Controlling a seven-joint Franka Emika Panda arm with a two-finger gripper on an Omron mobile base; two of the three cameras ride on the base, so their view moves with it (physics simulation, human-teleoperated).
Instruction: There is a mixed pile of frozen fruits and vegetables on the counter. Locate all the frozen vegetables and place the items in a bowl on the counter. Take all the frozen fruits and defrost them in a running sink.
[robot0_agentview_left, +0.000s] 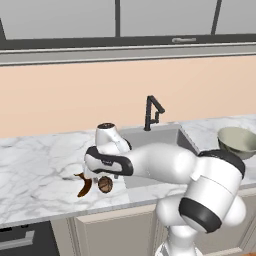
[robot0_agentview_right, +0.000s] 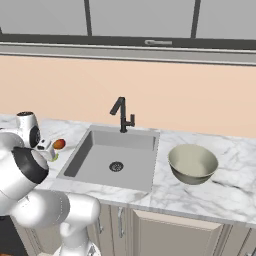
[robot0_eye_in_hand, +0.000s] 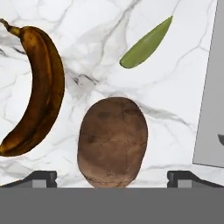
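My gripper (robot0_eye_in_hand: 112, 178) is open and hangs just above the brown ball (robot0_eye_in_hand: 112, 142), one fingertip (robot0_eye_in_hand: 41, 178) to each side of it and apart from it. In the hand view the curved brown-orange piece (robot0_eye_in_hand: 39, 92) lies to the ball's left and the small pale green leaf-like piece (robot0_eye_in_hand: 145, 43) beyond it. The left base view shows the hand (robot0_agentview_left: 101, 175) over the brown ball (robot0_agentview_left: 105, 185) and the curved piece (robot0_agentview_left: 84, 187) on the white marble counter (robot0_agentview_left: 35, 165). The orange ball (robot0_agentview_right: 59, 144) shows only in the right base view, beside my arm. The grey-olive bowl (robot0_agentview_right: 192, 163) stands upright right of the sink (robot0_agentview_right: 112, 160).
The black faucet (robot0_agentview_right: 122, 114) stands behind the basin, with no water visible. The sink's edge (robot0_eye_in_hand: 212, 87) runs close to the brown ball on the right of the hand view. The counter's front edge (robot0_agentview_left: 65, 210) lies just in front of the pile.
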